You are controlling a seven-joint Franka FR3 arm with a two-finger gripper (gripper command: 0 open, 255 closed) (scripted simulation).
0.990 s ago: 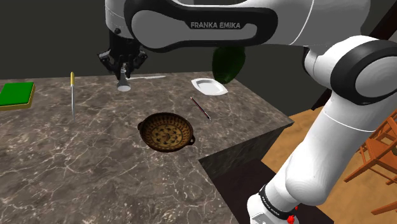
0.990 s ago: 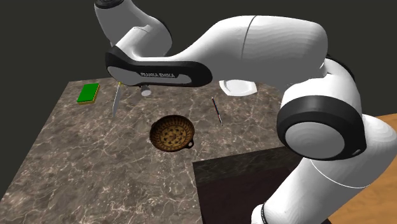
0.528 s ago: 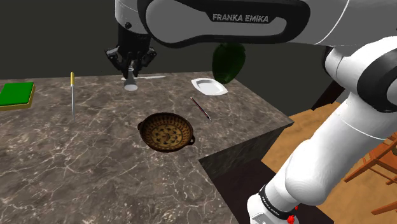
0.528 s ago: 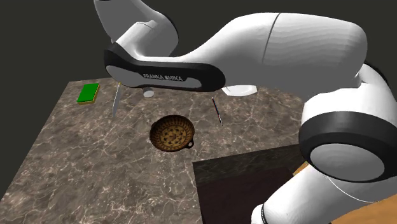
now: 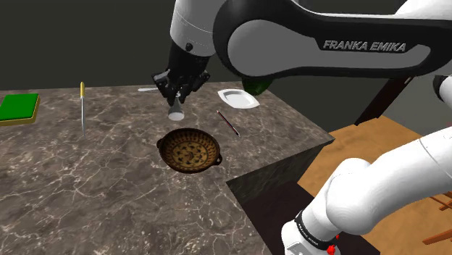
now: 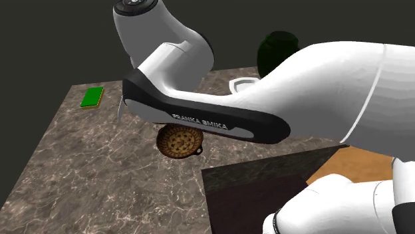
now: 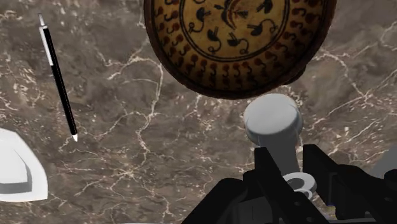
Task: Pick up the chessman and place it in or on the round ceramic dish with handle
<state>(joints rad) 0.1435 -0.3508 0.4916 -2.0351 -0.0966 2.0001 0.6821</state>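
Right now the black pincer (image 5: 177, 95) hangs in the upper middle of the shoulder view, its 2 fingers clamped on the stem of a pale grey chessman (image 5: 176, 113), whose round base points down, clear of the brown marbled surface (image 5: 94, 181). In that view the chessman sits just above the far rim of the round brown dish (image 5: 190, 150), which rests in the middle of the frame with 1 small handle at its lower right. From the wrist view the pincer (image 7: 291, 162) grips the chessman (image 7: 273, 122) between both fingers, and the piece's base lies just outside the rim of the patterned dish (image 7: 238, 38), not over its bowl. A slim black pen (image 7: 58, 76) lies well apart from the dish, with a white dish (image 7: 16, 168) near its tip. In the shoulder view a green block (image 5: 18, 107) sits at the far left edge and a yellow-handled knife (image 5: 82, 105) lies to its right. In the second exterior view the arm crosses above the dish (image 6: 179, 141).
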